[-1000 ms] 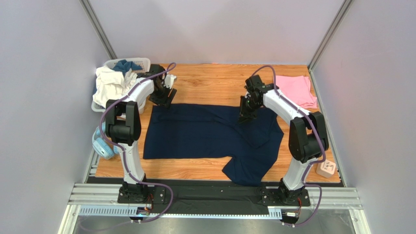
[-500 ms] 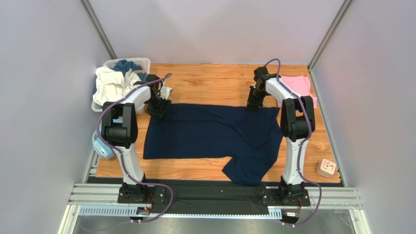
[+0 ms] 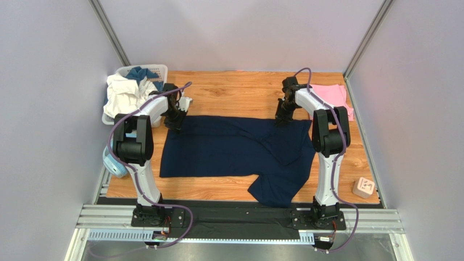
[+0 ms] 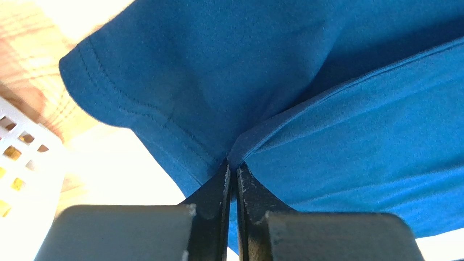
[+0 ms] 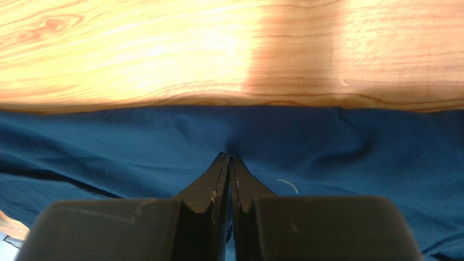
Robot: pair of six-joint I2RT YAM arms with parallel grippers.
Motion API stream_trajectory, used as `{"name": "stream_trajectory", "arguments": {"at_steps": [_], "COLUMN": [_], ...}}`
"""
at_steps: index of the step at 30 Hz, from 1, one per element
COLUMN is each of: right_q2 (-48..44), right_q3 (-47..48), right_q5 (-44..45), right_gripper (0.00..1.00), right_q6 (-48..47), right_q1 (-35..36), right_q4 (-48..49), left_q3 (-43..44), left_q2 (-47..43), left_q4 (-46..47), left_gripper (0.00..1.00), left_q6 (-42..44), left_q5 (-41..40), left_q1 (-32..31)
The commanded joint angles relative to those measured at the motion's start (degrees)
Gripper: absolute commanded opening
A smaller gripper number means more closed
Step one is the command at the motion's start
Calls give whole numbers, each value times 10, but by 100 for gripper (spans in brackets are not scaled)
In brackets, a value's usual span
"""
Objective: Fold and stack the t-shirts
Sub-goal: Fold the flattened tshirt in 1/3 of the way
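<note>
Top external view: the navy t-shirt [image 3: 229, 147] lies spread on the bench [image 3: 234, 92], partly folded. Both arms' jaws are pinched shut on its far edge, one toward each end. The pink t-shirt [image 3: 335, 98] lies far right, apparently folded; folding the navy one further and stacking it remain.

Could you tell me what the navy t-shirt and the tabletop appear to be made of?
The navy t-shirt looks like soft matte knit, probably cotton jersey: fine texture, stitched hem. The tabletop looks like wood or wood-print laminate, smooth, slightly glossy: grain lines, light glare.
</note>
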Motion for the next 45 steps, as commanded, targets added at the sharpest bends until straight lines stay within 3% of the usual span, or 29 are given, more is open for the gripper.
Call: {"name": "stream_trajectory", "arguments": {"at_steps": [1,17,18,21,22,23,24,27,35,38,45], "right_q2": [21,62,62,60,59,57,57,55,49,49,48], "right_q3": [1,45,43,37,34,33,31,27,16,11,3], "right_q5": [9,4,4,4,4,4,4,-2,-4,-7,-6], "right_gripper": [9,5,5,4,4,3,3,1,0,0,0], "right_q6": [-3,-1,0,-3,-3,-4,-4,-4,-2,-1,-2], "right_q1": [-7,-26,-27,-26,-26,-26,-27,-26,-26,-26,-26], "right_q4": [12,0,0,0,1,1,1,2,8,10,13], "left_q3": [9,-149,-156,-183,-189,-187,-183,-135,81,100,47], "left_q2": [-50,-162,-160,-163,-166,-167,-167,-165,-94,-68,-17], "left_q4": [-13,-34,-34,-16,-8,3,7,1,-70,-65,-41], "left_gripper": [8,28,32,59,85,95,100,100,96,91,79], "left_q6": [21,140,141,143,143,143,141,129,53,24,21], "left_q5": [-4,-57,-56,-75,-86,-91,-96,-96,18,68,83], "left_q1": [3,19,20,21,22,22,22,23,19,10,-25]}}
